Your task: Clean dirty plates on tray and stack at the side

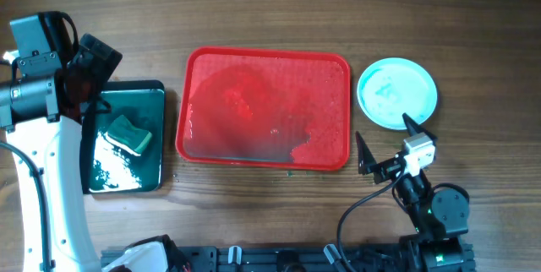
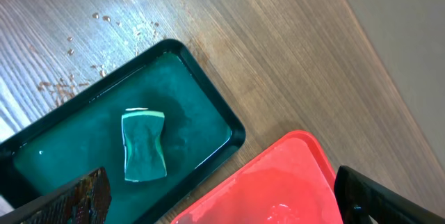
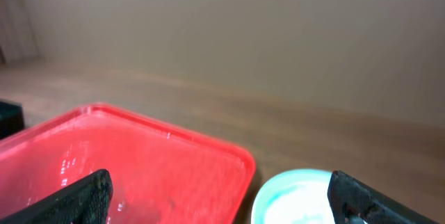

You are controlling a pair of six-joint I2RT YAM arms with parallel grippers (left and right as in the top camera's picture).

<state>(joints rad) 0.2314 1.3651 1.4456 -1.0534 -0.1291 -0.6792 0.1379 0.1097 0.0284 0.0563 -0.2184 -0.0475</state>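
The red tray point(image 1: 264, 109) lies mid-table, wet, with no plate on it; it also shows in the left wrist view point(image 2: 278, 182) and the right wrist view point(image 3: 139, 161). The plates point(image 1: 397, 93) sit as a pale cyan round stack on the wood right of the tray, faint teal streaks on top; the rim shows in the right wrist view point(image 3: 292, 200). I cannot tell how many are stacked. My right gripper point(image 1: 387, 144) is open and empty, just in front of the stack. My left gripper point(image 2: 222, 200) is open and empty, raised at far left.
A black basin point(image 1: 127, 137) with green water stands left of the tray and holds a green sponge point(image 1: 129, 134), also seen in the left wrist view point(image 2: 144, 145). Water droplets dot the wood beyond the basin point(image 2: 104, 19).
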